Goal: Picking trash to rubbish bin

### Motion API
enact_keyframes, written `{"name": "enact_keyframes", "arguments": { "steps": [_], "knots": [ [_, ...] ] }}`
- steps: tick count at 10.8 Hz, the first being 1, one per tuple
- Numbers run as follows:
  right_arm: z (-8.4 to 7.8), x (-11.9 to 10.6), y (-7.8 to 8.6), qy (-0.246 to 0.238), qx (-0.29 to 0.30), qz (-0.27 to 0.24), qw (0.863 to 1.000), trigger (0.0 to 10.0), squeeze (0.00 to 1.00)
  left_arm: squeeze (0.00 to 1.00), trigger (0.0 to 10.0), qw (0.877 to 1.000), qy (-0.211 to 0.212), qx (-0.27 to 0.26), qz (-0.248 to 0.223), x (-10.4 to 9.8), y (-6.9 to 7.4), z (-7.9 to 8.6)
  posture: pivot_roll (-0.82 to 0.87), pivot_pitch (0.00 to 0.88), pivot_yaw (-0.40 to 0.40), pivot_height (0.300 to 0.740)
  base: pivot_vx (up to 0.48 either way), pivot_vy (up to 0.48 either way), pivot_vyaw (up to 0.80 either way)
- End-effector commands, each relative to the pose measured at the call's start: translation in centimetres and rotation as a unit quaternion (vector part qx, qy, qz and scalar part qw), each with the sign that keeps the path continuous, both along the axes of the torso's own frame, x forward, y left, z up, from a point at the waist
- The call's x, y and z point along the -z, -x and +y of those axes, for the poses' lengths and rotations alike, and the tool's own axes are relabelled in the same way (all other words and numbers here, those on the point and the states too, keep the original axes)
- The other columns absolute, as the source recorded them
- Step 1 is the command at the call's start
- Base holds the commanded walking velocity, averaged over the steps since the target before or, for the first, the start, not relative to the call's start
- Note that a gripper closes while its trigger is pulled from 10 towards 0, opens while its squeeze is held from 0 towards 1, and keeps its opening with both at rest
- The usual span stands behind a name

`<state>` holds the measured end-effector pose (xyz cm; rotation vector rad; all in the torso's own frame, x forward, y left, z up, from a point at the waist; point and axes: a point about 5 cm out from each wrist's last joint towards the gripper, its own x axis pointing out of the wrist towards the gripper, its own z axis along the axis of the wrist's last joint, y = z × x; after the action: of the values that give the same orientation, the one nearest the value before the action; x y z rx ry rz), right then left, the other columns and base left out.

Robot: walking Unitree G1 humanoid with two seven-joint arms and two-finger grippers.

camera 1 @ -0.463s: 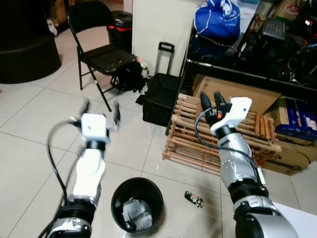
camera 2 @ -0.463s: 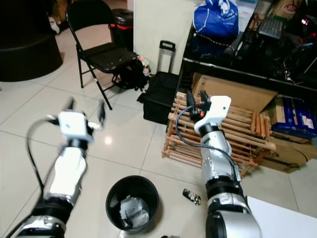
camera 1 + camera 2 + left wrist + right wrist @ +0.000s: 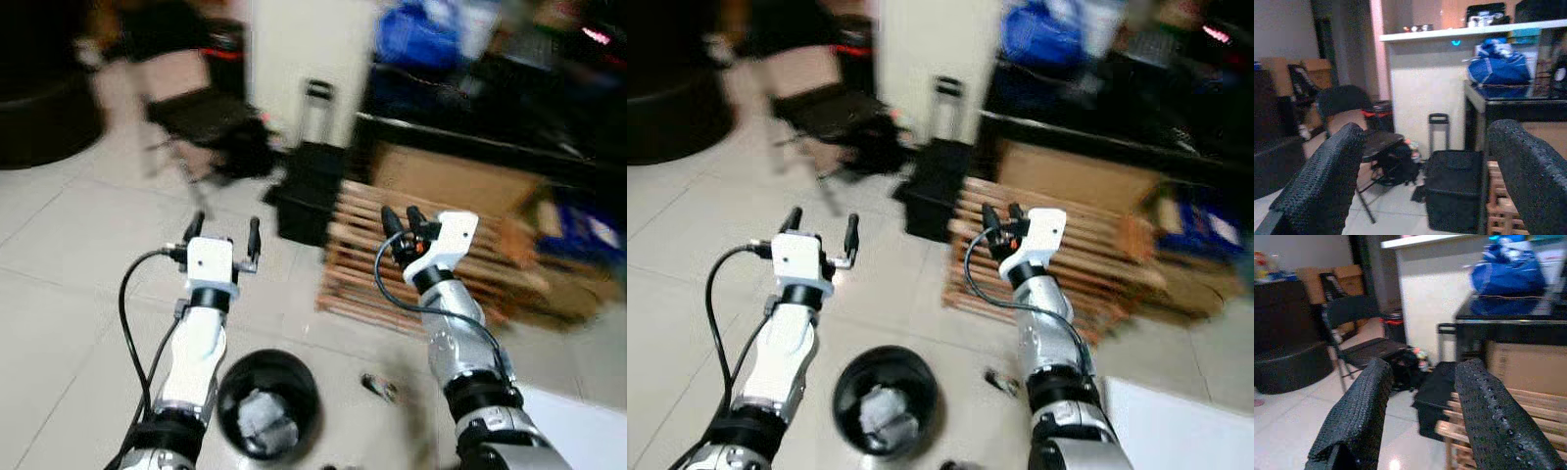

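Pale glazed floor tiles [image 3: 59,323] spread under everything you see, and the head views are smeared by motion. At your twelve o'clock a slatted wooden rack [image 3: 358,264] lies on the tiles, with a black wheeled case with an upright handle [image 3: 1454,188] just beyond it at eleven o'clock and a black folding chair [image 3: 1359,333] farther off at ten o'clock. A blue tied bag [image 3: 1498,68] sits on a dark shelf at one o'clock.

Nearest you, at six o'clock, stands the round black rubbish bin [image 3: 267,401], upright, with a crumpled pale scrap [image 3: 253,416] inside it. Just beside the bin, toward five o'clock, a small dark piece of trash [image 3: 380,388] lies on the tile, apart from both grippers.

Your left gripper [image 3: 223,231] is raised above and beyond the bin at eleven o'clock, fingers spread wide with nothing between them. Your right gripper [image 3: 404,220] is held up at one o'clock in front of the rack; its wrist view shows the two fingers [image 3: 1359,416] parted, holding nothing.
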<state>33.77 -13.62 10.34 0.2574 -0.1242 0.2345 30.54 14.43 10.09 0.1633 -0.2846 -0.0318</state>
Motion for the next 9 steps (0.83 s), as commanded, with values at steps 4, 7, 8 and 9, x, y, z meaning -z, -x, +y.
{"name": "enact_keyframes", "arguments": {
  "steps": [4,7,8,9],
  "knots": [
    [0.2,-0.1,0.2,0.000,0.002,0.004,1.000,10.0,0.00,0.00,10.0,0.999,-0.019,0.030,0.003,-0.5,-0.4,-1.4,0.08,0.001,-0.115,0.740,0.000,0.000,-0.80],
    [0.1,-0.1,0.3,0.002,0.006,0.002,1.000,10.0,0.00,0.00,10.0,0.999,-0.016,0.028,0.010,-0.3,-0.3,-1.5,0.08,0.000,-0.108,0.740,0.000,0.000,-0.80],
    [0.3,-0.2,0.3,-0.001,0.012,-0.001,1.000,10.0,0.00,0.00,10.0,0.999,-0.022,0.036,0.009,-0.5,-0.5,-2.0,0.08,0.000,-0.106,0.740,0.000,0.000,-0.80],
    [0.4,-0.2,0.3,-0.002,0.012,-0.003,1.000,10.0,0.00,0.00,10.0,0.999,-0.024,0.039,0.008,-0.6,-0.5,-2.1,0.08,0.000,-0.106,0.740,0.000,0.000,-0.80]
  ]
}}
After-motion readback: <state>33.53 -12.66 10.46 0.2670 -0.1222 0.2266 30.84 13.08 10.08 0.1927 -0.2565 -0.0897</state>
